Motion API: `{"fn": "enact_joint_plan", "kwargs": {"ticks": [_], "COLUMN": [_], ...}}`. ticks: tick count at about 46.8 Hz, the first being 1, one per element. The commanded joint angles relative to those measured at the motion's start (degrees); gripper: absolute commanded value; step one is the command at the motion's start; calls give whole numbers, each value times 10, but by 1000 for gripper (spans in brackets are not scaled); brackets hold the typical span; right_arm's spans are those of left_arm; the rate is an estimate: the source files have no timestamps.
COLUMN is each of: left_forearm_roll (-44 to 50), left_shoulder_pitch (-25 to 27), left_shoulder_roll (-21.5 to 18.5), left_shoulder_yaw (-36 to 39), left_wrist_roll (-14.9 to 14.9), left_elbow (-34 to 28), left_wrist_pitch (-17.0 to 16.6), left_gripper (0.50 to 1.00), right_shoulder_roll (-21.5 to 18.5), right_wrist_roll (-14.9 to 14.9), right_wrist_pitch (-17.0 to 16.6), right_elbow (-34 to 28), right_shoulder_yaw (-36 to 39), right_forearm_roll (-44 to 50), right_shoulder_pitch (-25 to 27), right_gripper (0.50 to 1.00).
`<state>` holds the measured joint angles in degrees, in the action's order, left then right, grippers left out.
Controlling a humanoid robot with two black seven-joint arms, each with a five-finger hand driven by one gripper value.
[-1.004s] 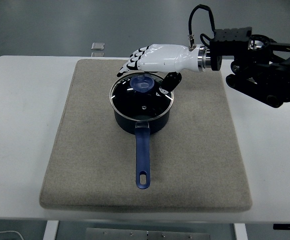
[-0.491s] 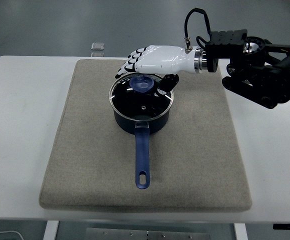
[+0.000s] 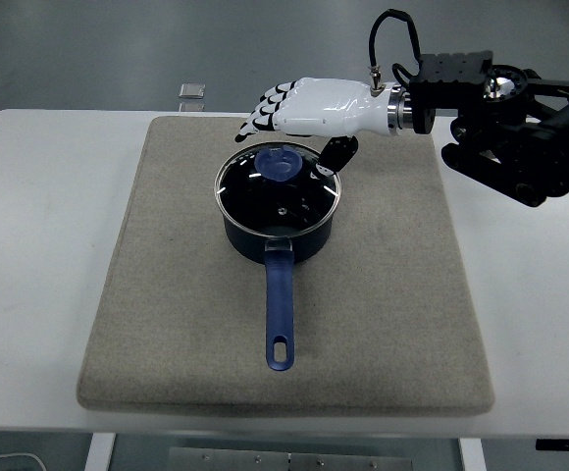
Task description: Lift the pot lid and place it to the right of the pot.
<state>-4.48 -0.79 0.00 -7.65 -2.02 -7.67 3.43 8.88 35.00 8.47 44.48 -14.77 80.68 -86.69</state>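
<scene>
since the frame half a second before, the right robot hand [image 3: 299,110] had moved a little toward the desk's far edge and drawn slightly back toward its own arm, so the blue knob [image 3: 281,163] showed more fully. the lid [image 3: 279,190] stayed seated on the pot [image 3: 281,231].

the knob lay just below the robot hand, under its fingers [image 3: 265,110], apart from them. the fingers were loosely spread, holding nothing; the thumb [image 3: 336,155] hung beside the lid's far right rim. the hand's long axis ran sideways from the arm at the right, while the pot's handle [image 3: 280,312] ran straight toward the desk's [image 3: 39,245] near edge. only this arm was in view, so the lift was likely its job.

the lid looked like clear glass with a metal rim, round and smooth; the knob, a glossy blue plastic. the pot was dark. under it lay a coarse grey mat [image 3: 383,324], bare to the pot's right.
</scene>
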Motion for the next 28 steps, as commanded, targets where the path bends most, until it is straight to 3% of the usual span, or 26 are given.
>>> {"fn": "enact_joint_plan", "kwargs": {"ticks": [1,28], "left_forearm_roll": [0,0], "left_shoulder_pitch": [0,0], "left_shoulder_roll": [0,0], "left_shoulder_yaw": [0,0], "left_wrist_roll": [0,0], "left_elbow": [0,-1], "left_wrist_pitch": [0,0], "left_gripper": [1000,1000], "right_shoulder_roll": [0,-13], "right_wrist_roll": [0,0], "right_wrist_pitch": [1,9], "right_elbow": [3,3], "right_shoulder_yaw": [1,-22], "right_forearm_roll": [0,0], "right_shoulder_pitch": [0,13], "right_gripper": [924,913]}}
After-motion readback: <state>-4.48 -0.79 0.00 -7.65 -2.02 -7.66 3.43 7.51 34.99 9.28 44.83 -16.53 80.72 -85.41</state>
